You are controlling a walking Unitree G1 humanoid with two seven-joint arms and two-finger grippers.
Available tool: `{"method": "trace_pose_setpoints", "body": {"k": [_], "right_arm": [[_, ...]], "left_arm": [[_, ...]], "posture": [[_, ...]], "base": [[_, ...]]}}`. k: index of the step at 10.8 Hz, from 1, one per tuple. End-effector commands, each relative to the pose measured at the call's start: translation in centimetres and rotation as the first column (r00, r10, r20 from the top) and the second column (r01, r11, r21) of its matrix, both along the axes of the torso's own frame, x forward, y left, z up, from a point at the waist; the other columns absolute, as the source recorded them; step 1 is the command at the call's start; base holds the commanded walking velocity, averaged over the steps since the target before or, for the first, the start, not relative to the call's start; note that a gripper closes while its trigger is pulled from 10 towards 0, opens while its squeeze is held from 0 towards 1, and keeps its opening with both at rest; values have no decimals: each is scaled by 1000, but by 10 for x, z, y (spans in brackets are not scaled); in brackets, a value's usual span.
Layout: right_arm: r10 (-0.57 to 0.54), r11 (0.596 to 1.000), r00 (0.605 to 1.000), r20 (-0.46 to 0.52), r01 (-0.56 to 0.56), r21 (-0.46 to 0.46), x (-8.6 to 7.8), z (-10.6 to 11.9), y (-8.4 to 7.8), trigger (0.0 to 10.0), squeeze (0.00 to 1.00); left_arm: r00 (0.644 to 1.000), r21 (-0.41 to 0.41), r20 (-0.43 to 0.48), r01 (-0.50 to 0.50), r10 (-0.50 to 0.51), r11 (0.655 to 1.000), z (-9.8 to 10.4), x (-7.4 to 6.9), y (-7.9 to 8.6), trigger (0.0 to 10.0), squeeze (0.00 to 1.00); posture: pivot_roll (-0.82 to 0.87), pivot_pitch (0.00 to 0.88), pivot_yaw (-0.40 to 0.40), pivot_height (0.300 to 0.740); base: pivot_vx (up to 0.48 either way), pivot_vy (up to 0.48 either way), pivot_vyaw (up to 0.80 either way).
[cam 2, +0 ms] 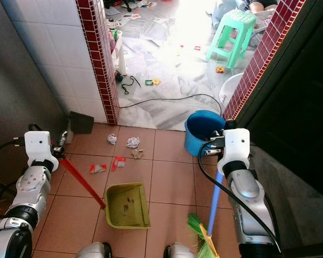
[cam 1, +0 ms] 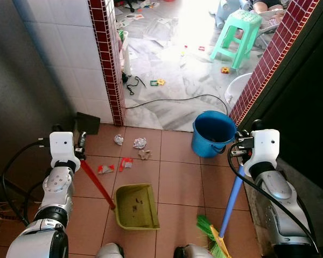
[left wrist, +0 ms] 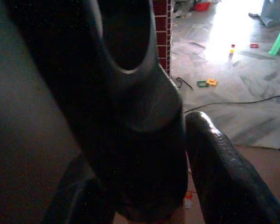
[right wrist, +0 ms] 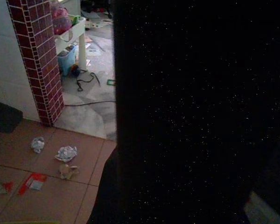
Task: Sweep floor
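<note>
Dustpan [cam 1: 135, 205] on tiled floor, litter [cam 1: 139, 143] just beyond it.
Left gripper [cam 1: 79, 151] clamps the dustpan's red handle [cam 1: 97, 184]; right gripper [cam 1: 238, 152] clamps the broom [cam 1: 228, 203] beside it.

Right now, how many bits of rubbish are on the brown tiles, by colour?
White crumpled paper: 2
Tan scrap: 1
Red-and-white wrappers: 2
Total: 5

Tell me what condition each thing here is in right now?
Yellow-green plastic dustpan: flat on the tiles, a few crumbs inside.
Its red handle: held by the left gripper.
Blue-handled broom: bristles down, held by the right gripper.
Blue plastic bucket: upright.
Crumpled paper scraps: loose, unswept.
Green plastic stool: standing.
</note>
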State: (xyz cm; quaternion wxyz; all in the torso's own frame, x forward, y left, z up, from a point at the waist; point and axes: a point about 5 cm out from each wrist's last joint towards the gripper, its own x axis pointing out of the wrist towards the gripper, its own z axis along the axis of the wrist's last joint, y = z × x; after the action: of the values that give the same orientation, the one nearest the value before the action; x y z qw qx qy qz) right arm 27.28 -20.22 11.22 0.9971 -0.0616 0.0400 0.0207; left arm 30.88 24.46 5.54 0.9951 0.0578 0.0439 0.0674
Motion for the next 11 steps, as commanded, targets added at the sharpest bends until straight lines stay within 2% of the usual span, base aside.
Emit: {"method": "trace_pose_setpoints", "body": {"k": [1, 11], "right_arm": [[1, 1000, 1000, 2, -1, -19, 2, 2, -2, 10000, 0], [-7, 1000, 1000, 20, 7, -13, 11, 5, 1, 10000, 0]], "left_arm": [[1000, 6, 1, 3, -3, 1000, 1, 0, 1, 0, 0], [1000, -8, -9, 18, -18, 1000, 3, 6, -1, 0, 0]], "posture": [[-155, 60, -57, 740], [-154, 33, -44, 740]], "base": [[0, 0, 0], [0, 0, 0]]}}
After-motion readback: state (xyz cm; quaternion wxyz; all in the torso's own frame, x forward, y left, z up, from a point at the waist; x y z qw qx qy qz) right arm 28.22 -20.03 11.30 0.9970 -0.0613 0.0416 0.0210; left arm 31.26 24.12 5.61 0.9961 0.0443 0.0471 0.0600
